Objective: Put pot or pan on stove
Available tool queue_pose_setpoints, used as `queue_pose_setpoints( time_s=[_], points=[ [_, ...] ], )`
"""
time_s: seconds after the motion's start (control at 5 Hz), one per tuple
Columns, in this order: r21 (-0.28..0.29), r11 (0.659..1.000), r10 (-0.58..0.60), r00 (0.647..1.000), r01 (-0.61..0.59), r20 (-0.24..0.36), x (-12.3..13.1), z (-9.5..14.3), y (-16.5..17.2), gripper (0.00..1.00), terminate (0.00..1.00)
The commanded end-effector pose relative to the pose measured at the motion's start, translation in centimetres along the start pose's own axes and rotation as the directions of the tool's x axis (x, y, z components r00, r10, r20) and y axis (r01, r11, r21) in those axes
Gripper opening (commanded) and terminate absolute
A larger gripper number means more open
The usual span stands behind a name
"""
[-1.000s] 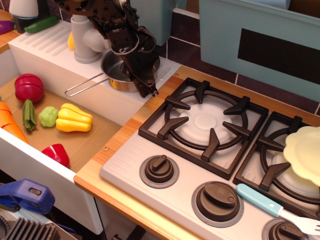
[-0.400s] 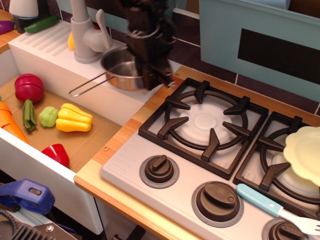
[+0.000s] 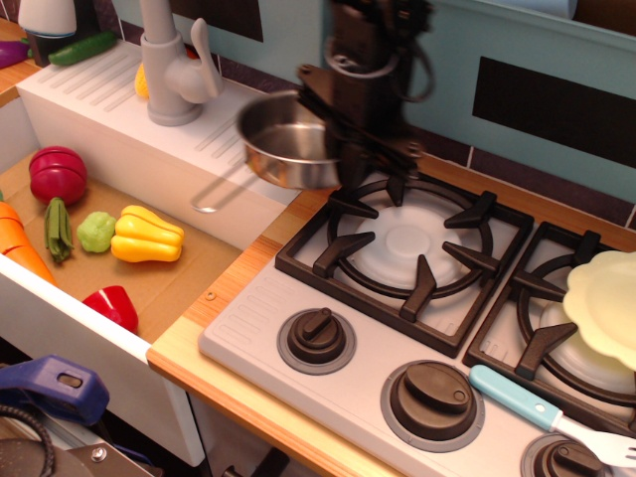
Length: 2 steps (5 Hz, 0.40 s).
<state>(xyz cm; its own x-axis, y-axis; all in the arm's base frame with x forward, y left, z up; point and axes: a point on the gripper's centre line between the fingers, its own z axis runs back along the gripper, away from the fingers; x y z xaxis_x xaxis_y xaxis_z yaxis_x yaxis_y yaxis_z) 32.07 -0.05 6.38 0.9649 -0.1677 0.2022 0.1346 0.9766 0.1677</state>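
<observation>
The shiny steel saucepan hangs in the air, tilted, above the drainboard's right edge and just left of the stove. Its thin wire handle points down to the left. My gripper is blurred and shut on the pan's right rim. It sits over the back left corner of the left burner grate. The grey hob has black cross grates and brown knobs along the front.
A pale yellow plate sits on the right burner. A blue-handled spatula lies at the front right. A white faucet stands on the drainboard. Toy vegetables lie in the sink basin at left.
My gripper has lifted the saucepan off the drainboard and carried it rightward and up toward the left burner. The plate and spatula have not moved.
</observation>
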Motion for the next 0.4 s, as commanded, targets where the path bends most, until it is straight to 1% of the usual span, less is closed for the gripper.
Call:
queue_pose_setpoints(
  time_s=[0.0, 0.2],
  points=[
    [0.001, 0.997, 0.083, 0.994, -0.083, 0.07, 2.0, 2.8, -1.4, 0.0, 0.0],
    [-0.007, 0.988, 0.153, 0.984, -0.153, 0.093, 2.5, 3.0, -3.0, 0.0, 0.0]
  ],
)
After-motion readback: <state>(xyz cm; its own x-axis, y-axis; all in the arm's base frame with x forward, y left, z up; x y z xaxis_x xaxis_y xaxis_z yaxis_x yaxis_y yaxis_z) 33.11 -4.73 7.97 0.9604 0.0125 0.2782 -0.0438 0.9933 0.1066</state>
